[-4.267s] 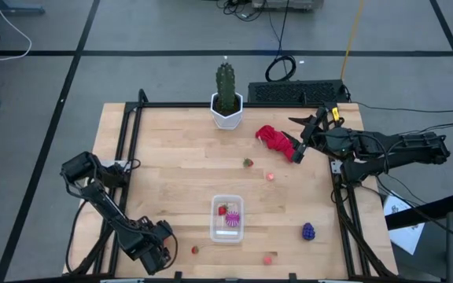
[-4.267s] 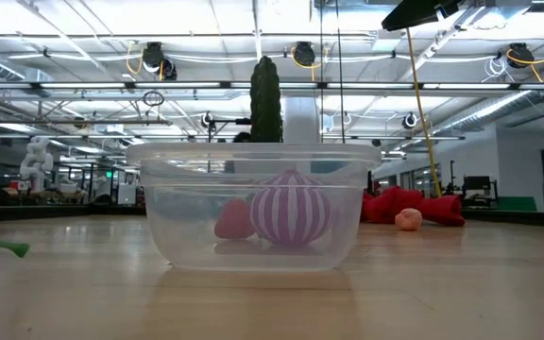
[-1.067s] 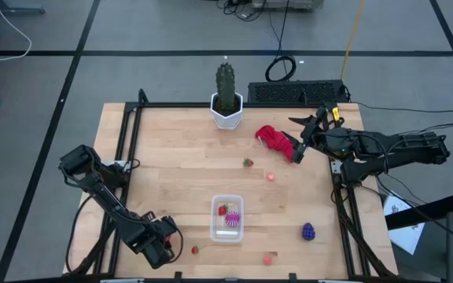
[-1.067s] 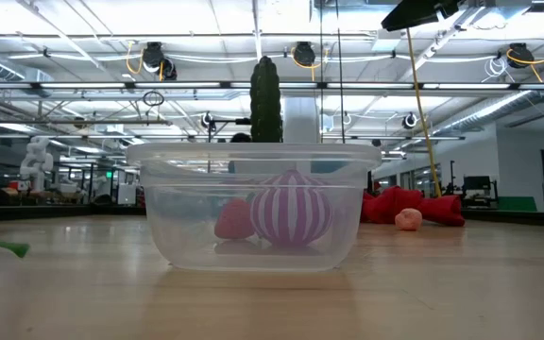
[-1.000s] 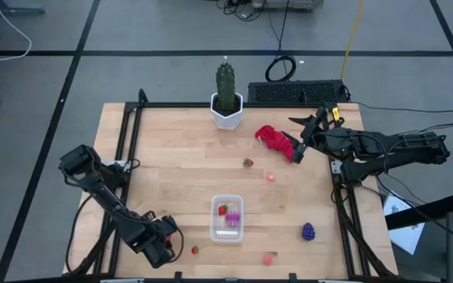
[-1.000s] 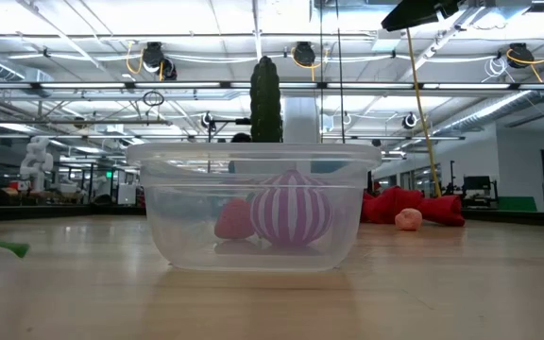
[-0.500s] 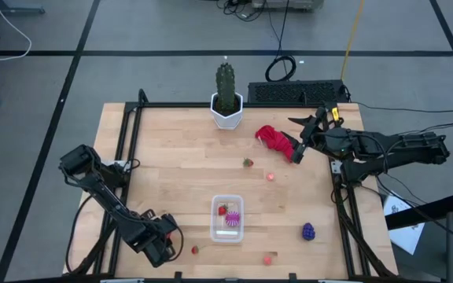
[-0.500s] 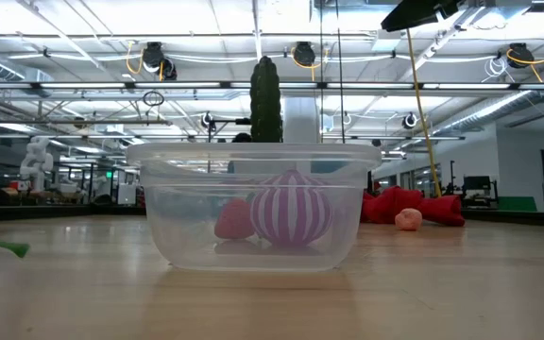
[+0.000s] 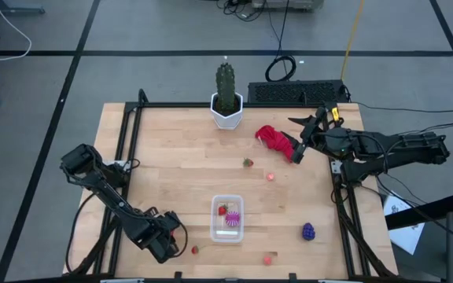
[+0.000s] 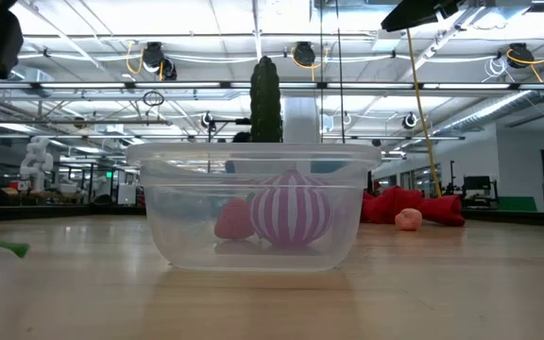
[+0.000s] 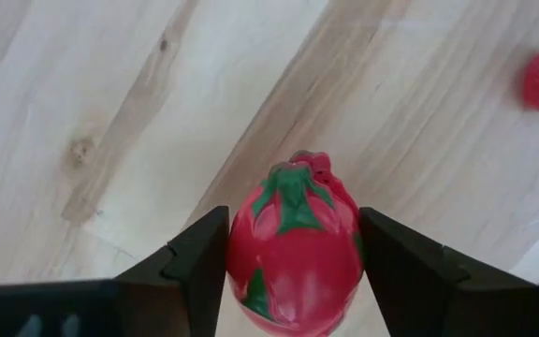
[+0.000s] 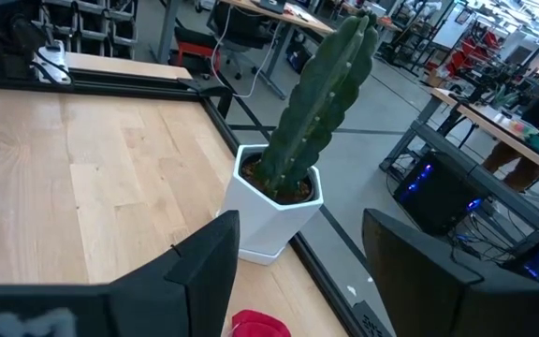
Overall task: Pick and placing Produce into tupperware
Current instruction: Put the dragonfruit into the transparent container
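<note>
A red strawberry (image 11: 295,245) with a green top is pinched between the two fingers of the left gripper (image 11: 293,253), which is seen in the high view near the front left part of the wooden table (image 9: 171,173), to the left of the clear container (image 9: 227,218). Another small strawberry (image 9: 195,250) lies on the wood just beside this gripper, between it and the container. Inside the container a strawberry (image 10: 234,219) and a magenta striped ball (image 10: 291,210) are placed side by side. More produce is spread on the table: a strawberry (image 9: 248,163) and a small pink piece (image 9: 270,176) behind the container, a dark purple grape bunch (image 9: 308,231) to its right, and another pink piece (image 9: 268,258) near the front edge. The right gripper (image 9: 297,151) is held at the back right of the table, high above the red cloth (image 9: 271,137); its fingers are spread apart with nothing between them. A green cactus (image 12: 321,98) in a white pot (image 12: 274,211) stands at the back edge of the table.
</note>
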Robot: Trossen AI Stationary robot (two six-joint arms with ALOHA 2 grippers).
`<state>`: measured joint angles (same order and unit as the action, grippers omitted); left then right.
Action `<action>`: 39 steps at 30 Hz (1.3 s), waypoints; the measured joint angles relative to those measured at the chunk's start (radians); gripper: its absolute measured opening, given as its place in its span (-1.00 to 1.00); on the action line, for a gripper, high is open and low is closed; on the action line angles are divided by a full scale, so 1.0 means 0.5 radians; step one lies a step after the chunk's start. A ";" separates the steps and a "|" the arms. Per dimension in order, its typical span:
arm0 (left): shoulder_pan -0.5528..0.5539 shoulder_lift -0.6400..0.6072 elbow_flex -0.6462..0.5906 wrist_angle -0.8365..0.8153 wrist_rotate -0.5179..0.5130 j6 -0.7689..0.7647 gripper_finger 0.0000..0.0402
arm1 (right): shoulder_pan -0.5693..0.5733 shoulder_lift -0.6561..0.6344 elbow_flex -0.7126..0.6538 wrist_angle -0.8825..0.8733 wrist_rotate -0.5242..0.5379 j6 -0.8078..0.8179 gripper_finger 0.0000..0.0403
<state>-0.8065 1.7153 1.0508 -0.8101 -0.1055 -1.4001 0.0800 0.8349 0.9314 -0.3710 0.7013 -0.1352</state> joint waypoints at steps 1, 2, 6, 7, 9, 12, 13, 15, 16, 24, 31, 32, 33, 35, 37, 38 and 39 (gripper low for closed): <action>0.008 0.000 0.000 0.000 0.000 0.010 0.06 | 0.000 0.000 0.000 0.000 0.001 0.000 0.09; 0.016 0.000 0.000 0.001 0.001 0.024 0.06 | 0.000 0.000 0.000 0.000 0.001 0.000 0.09; 0.048 0.000 0.000 0.001 0.000 0.065 0.06 | 0.000 0.000 0.000 0.000 0.000 0.000 0.09; 0.058 0.000 0.000 0.002 0.000 0.076 0.06 | 0.001 0.000 0.000 0.000 0.000 0.000 0.09; 0.073 -0.001 0.000 0.005 0.001 0.100 0.06 | 0.000 0.000 0.000 0.000 0.001 0.000 0.09; 0.093 -0.001 0.014 0.005 0.001 0.147 0.06 | 0.000 0.000 0.000 0.000 0.001 -0.013 0.09; 0.102 -0.001 0.029 0.005 0.000 0.166 0.06 | 0.000 0.000 -0.001 0.000 0.000 -0.014 0.09; 0.119 -0.001 0.062 0.007 -0.003 0.215 0.06 | 0.000 0.000 0.000 0.000 0.001 -0.015 0.09; 0.128 -0.001 0.080 0.003 -0.012 0.236 0.06 | 0.000 0.000 0.000 0.000 0.001 -0.015 0.09; 0.229 -0.002 0.179 -0.007 -0.053 0.392 0.06 | 0.000 0.000 0.000 -0.001 0.000 -0.016 0.09; 0.392 -0.002 0.374 -0.112 -0.059 0.668 0.05 | 0.000 0.000 -0.001 -0.001 0.000 -0.022 0.09; 0.423 -0.002 0.412 -0.141 -0.058 0.708 0.05 | 0.000 0.000 0.000 0.000 0.001 -0.022 0.09; 0.456 -0.003 0.446 -0.160 -0.058 0.751 0.05 | 0.001 0.000 0.000 -0.001 0.000 -0.022 0.09; 0.524 -0.003 0.504 -0.169 -0.056 0.847 0.05 | 0.000 0.000 0.000 -0.001 0.000 -0.022 0.09; 0.588 -0.003 0.556 -0.168 -0.052 0.938 0.05 | 0.000 0.000 0.000 -0.002 0.001 -0.023 0.09; 0.620 -0.003 0.580 -0.167 -0.049 0.983 0.05 | 0.000 0.000 -0.001 -0.003 0.001 -0.023 0.09; 0.652 -0.003 0.604 -0.168 -0.035 1.026 0.05 | 0.001 0.000 0.000 -0.006 0.001 -0.026 0.09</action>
<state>-0.4804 1.7138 1.3528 -0.8939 -0.1229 -0.8869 0.0803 0.8349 0.9313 -0.3738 0.7017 -0.1481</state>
